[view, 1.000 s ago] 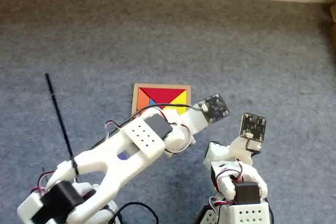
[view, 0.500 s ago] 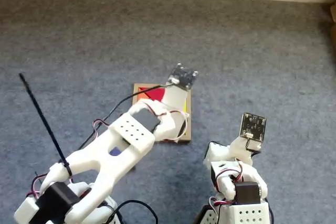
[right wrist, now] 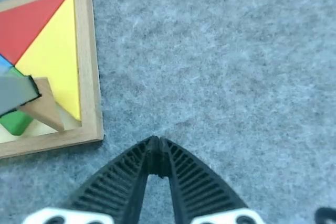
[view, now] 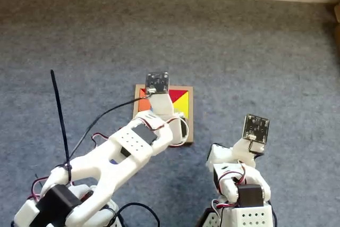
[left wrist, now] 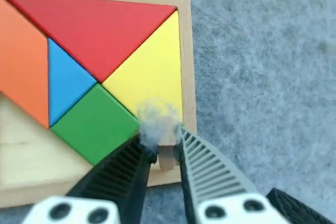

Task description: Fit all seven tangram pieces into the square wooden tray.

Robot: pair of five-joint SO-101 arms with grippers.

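Tan tangram piece [left wrist: 167,157] is pinched by the left pincer [left wrist: 165,142] over a corner of the square wooden tray [left wrist: 187,51], beside the yellow triangle [left wrist: 149,77]. It is judged light, rigid and smooth, so opposite flat edges are best gripped. The right pincer [right wrist: 156,153] is pressed together above the surface [right wrist: 236,51].

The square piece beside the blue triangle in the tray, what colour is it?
The square piece is green, and it shows best in the left wrist view.
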